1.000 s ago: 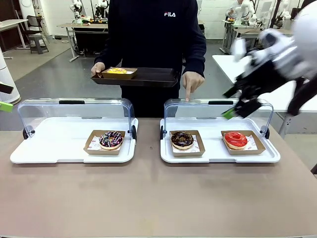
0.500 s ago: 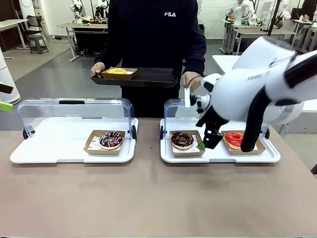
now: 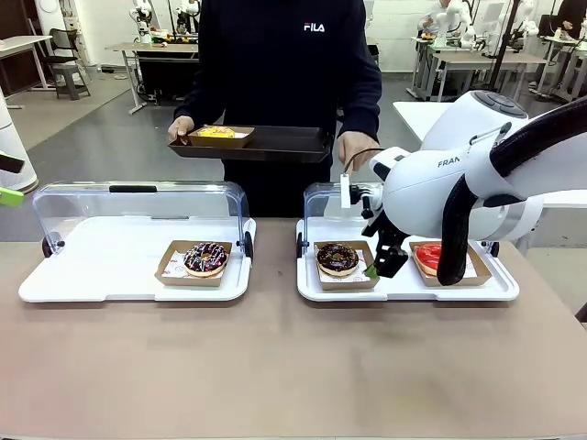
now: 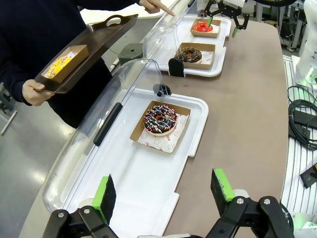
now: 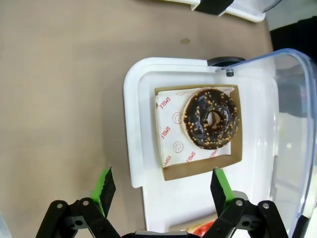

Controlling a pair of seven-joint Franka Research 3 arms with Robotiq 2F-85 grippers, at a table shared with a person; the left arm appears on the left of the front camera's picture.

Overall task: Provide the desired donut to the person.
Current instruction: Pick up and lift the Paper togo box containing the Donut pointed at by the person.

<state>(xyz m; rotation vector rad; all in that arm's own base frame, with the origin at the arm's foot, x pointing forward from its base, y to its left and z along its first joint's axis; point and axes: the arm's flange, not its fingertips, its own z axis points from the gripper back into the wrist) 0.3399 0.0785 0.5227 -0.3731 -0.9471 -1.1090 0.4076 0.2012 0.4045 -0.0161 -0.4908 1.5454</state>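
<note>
Presently, the right gripper [image 5: 162,181] hung with jaws spread wide over the right-hand white tray [image 5: 134,124]. The chocolate donut [image 5: 210,119] lay in its cardboard boat [image 5: 198,167] on that tray, just ahead of it and well apart from the left gripper [image 4: 161,191], likewise spread; the right arm was nearer.

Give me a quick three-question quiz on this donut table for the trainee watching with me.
1. True or false: the right gripper is shut on the chocolate-glazed ring donut with nut crumbs.
2. How many donuts lie in the white plastic tray with a clear hinged lid that holds it?
3. Which donut lies in the other white tray? A red-glazed; B chocolate with coloured sprinkles; C yellow-topped.
Key: 1 false, its jaws stand open, clear of it; 2 two; 3 B.
</note>
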